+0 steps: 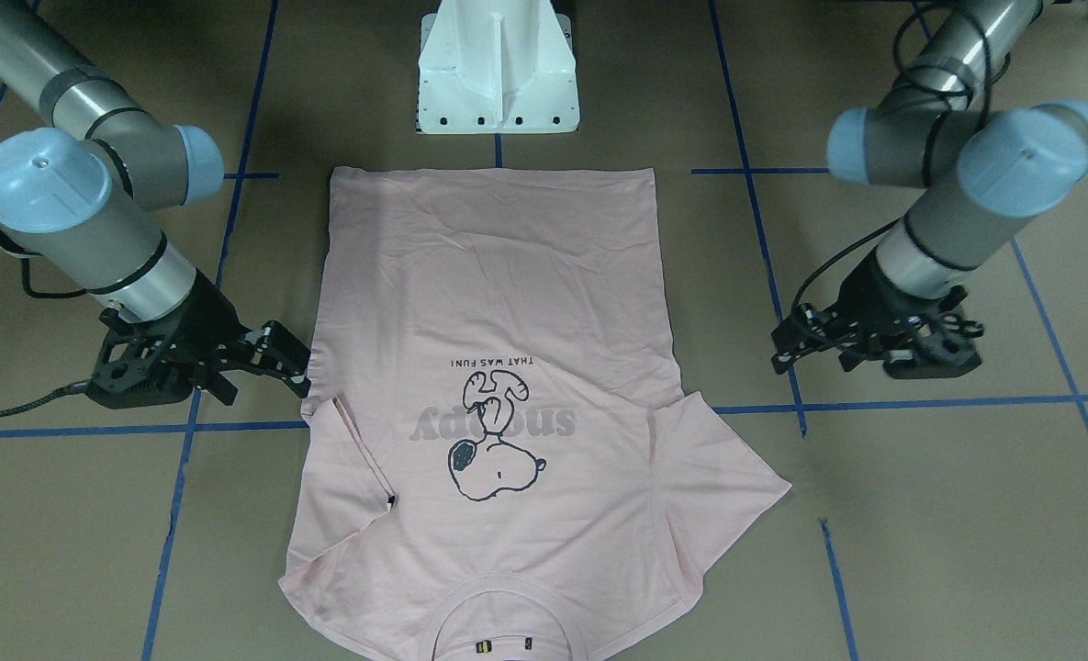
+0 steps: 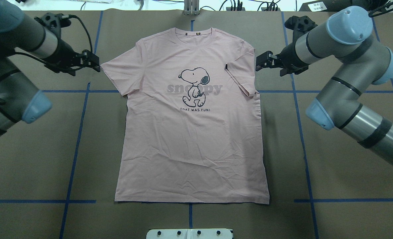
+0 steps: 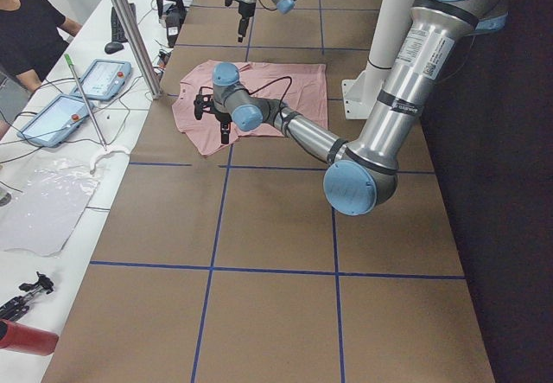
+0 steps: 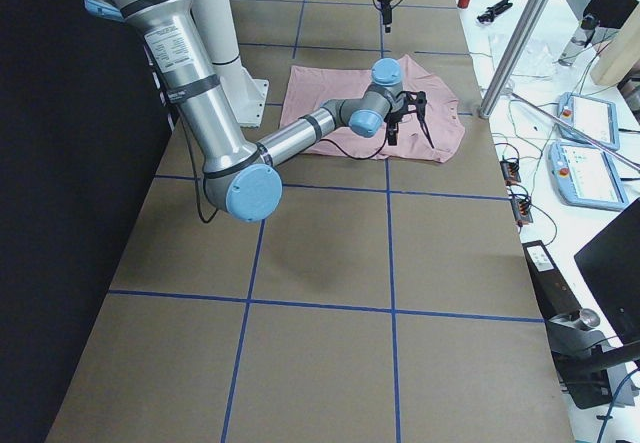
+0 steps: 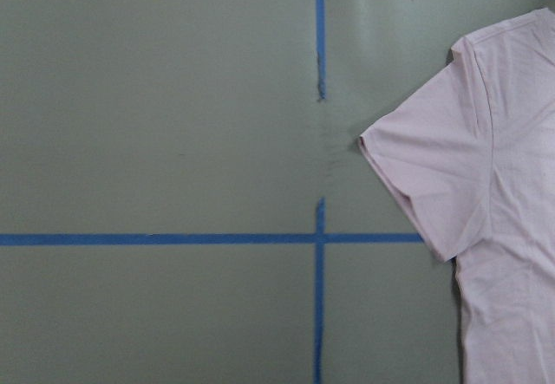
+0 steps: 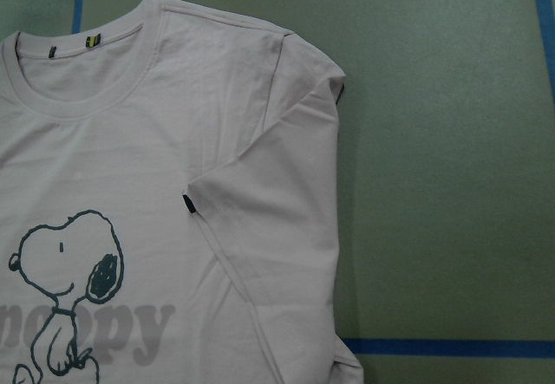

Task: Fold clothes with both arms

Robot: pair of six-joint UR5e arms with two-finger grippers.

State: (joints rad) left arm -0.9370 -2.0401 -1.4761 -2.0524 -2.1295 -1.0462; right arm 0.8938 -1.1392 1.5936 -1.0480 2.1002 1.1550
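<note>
The pale pink T-shirt (image 2: 189, 139) lies flat and face up, with the dog print (image 2: 193, 82) showing and the collar (image 2: 191, 33) at the far edge. Its right sleeve is folded in over the front, with the black tag (image 2: 226, 66) on top; the right wrist view shows this fold (image 6: 277, 228). Its left sleeve (image 2: 116, 71) is spread out flat and also shows in the left wrist view (image 5: 434, 176). My right gripper (image 2: 258, 62) is open and empty beside the folded sleeve's edge. My left gripper (image 2: 96, 62) is open and empty just outside the left sleeve's tip.
The white pedestal base (image 2: 189, 233) stands at the near edge behind the hem. Blue tape lines (image 2: 80, 132) cross the brown table cover. A side bench with tablets (image 3: 91, 76), a metal pole (image 3: 130, 28) and a person (image 3: 26, 28) lies beyond the far edge.
</note>
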